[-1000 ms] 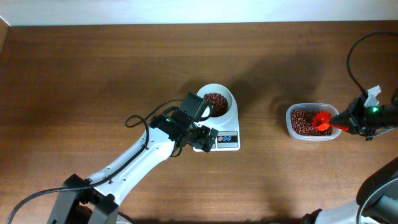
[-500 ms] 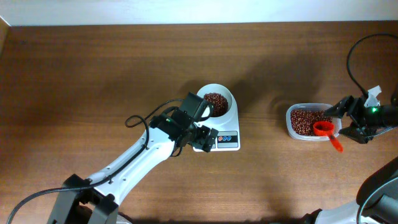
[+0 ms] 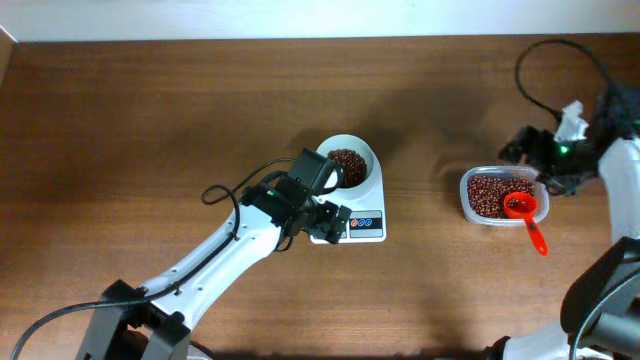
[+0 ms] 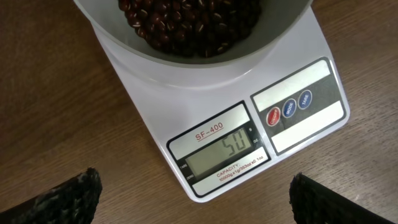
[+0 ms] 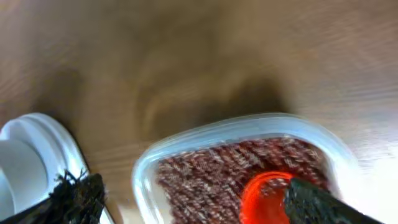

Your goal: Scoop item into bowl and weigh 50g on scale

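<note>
Nearest the left wrist camera, the left gripper is being held wide apart with nothing between its fingers, just in front of the white flat rectangular digital scale. On the scale's small grey display, what looks like 50 is being shown. Behind it, the small round white bowl is being carried on the scale, and the heap of tiny dark red-brown beans is being kept inside it.

Well apart to the right, more beans are being kept in a clear rounded-rectangular plastic container, with a red plastic scoop lying in it, handle over the rim. Just beyond, the right gripper is being held open and empty.

The weighing is being judged as reached. Next, only a check of the reading is being called for, not more scooping.
</note>
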Available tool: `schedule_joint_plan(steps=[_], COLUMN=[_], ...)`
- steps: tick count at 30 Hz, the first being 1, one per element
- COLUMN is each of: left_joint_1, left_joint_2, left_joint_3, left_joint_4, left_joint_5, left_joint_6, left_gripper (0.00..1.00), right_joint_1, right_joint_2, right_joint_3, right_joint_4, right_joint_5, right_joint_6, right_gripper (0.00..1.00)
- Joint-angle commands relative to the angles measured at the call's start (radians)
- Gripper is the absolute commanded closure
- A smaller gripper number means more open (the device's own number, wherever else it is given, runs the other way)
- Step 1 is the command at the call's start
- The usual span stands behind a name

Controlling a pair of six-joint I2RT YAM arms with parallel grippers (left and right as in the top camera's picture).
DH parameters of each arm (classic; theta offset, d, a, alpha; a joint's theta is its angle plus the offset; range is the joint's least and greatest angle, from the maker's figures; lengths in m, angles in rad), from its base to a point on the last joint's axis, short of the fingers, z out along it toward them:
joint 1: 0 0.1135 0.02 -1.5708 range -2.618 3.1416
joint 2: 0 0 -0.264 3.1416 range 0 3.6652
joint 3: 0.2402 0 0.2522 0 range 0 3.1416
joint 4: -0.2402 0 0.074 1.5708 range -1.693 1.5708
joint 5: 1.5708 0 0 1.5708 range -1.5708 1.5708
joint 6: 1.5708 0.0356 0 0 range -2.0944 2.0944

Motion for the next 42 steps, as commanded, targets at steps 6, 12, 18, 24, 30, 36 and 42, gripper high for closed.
schedule_joint_plan(steps=[6,12,18,24,30,36,42], left_joint_1=[0.003,0.003,0.002,0.002,0.002,0.003,0.002], left_joint_2=[-0.015,-0.015,-0.015,-0.015,-0.015,-0.015,-0.015], left_joint_3=[0.009,0.009,0.006,0.006,0.006,0.006,0.006], left_joint_4=[-0.037,-0.034,-0.039,-0.039,-0.039,-0.039,-0.039], left_joint_5=[-0.005,0.066,0.105,0.106,0.106,0.106,0.106], left_joint_6=[-0.009,-0.008,-0.001,-0.002,-0.002,-0.002,-0.002], left_gripper=[0.01,0.01,0.01,0.01,0.01,0.01,0.01], right_joint_1=[0.125,0.142,0.143,0.143,0.143,0.143,0.143], right_joint_2=[-0.002,-0.002,-0.002,-0.002,-0.002,-0.002,-0.002], right_joint_3=[-0.004,-0.004,-0.004,-0.004,-0.004,-0.004,-0.004], right_joint_4=[0.074,0.074,0.078,0.078,0.078,0.078,0.078], right_joint_5=[0.094,0.093,0.093,0.093,0.093,0.093,0.093], right_joint_6=[0.0,-0.053,-0.053,-0.053,-0.053,-0.053,-0.053], right_gripper=[0.03,0.01,0.01,0.01,0.01,0.01,0.01])
